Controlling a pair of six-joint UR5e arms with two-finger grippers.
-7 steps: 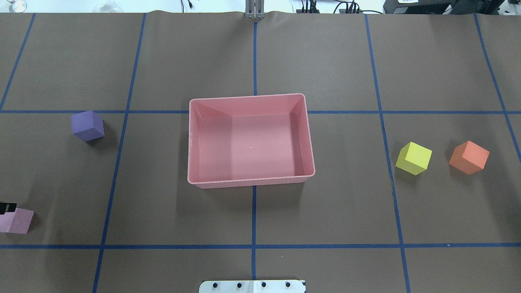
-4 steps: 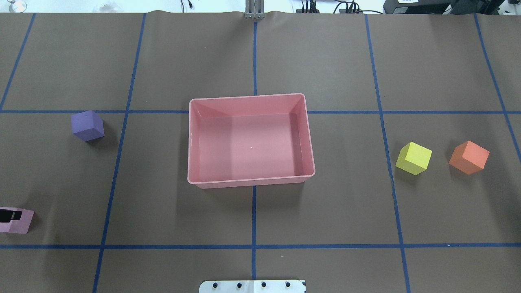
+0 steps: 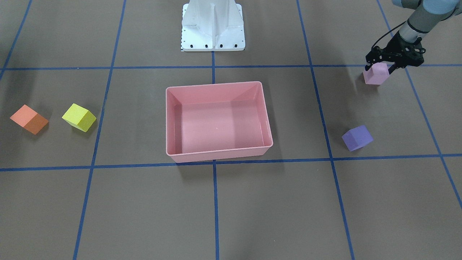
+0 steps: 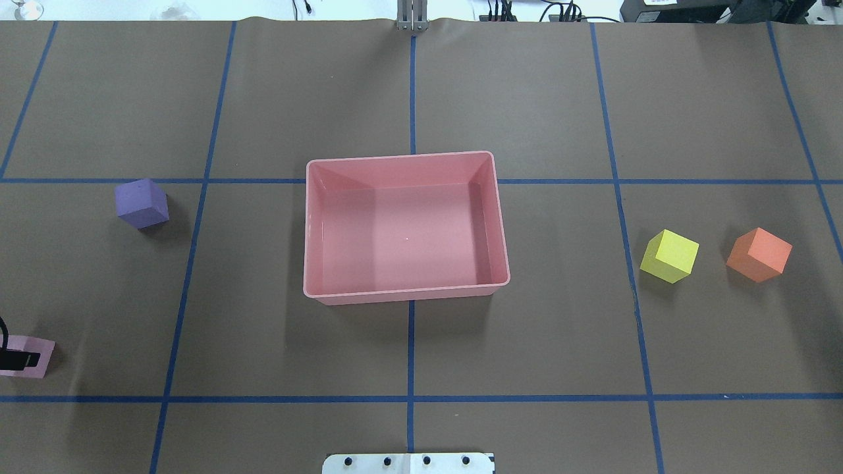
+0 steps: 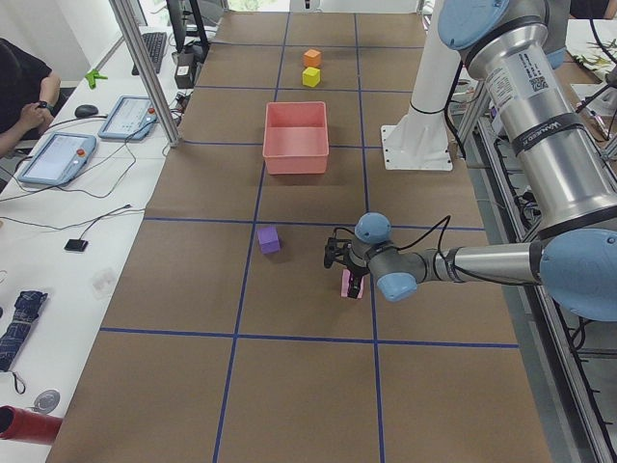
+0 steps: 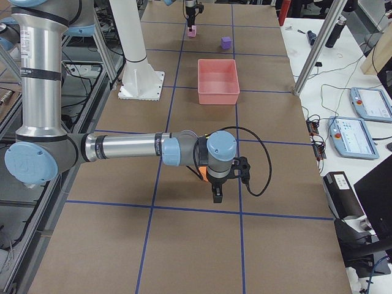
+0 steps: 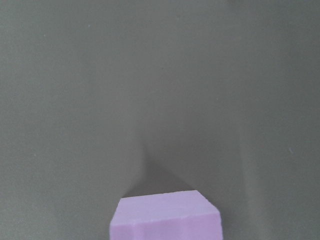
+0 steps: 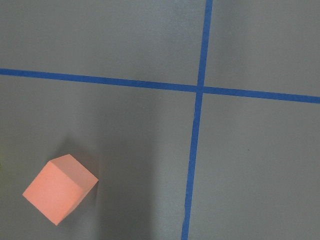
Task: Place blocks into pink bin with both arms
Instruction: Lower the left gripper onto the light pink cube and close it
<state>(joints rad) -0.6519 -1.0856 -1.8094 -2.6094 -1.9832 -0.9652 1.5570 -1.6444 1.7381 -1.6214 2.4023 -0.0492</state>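
Observation:
The pink bin (image 3: 216, 85) stands at the table's middle, with nothing in it; it also shows in the overhead view (image 4: 402, 158). My left gripper (image 3: 379, 68) is open and low over the light pink block (image 3: 376, 76), one finger on each side. That block fills the bottom of the left wrist view (image 7: 165, 217). The purple block (image 3: 357, 138) lies on the left arm's side of the bin. The yellow block (image 4: 669, 256) and the orange block (image 4: 759, 255) lie on the right arm's side. My right gripper (image 6: 215, 191) hovers by the orange block (image 8: 60, 189); it is open.
The white pedestal (image 3: 213, 25) stands at the robot's edge behind the bin. Blue tape lines cross the brown table cover. A metal post (image 4: 412, 16) stands at the far edge. An operator (image 5: 19, 96) sits at a side table with tablets.
The left gripper's finger has moved down over the light pink block at the overhead view's left edge. The blocks and the bin have not moved.

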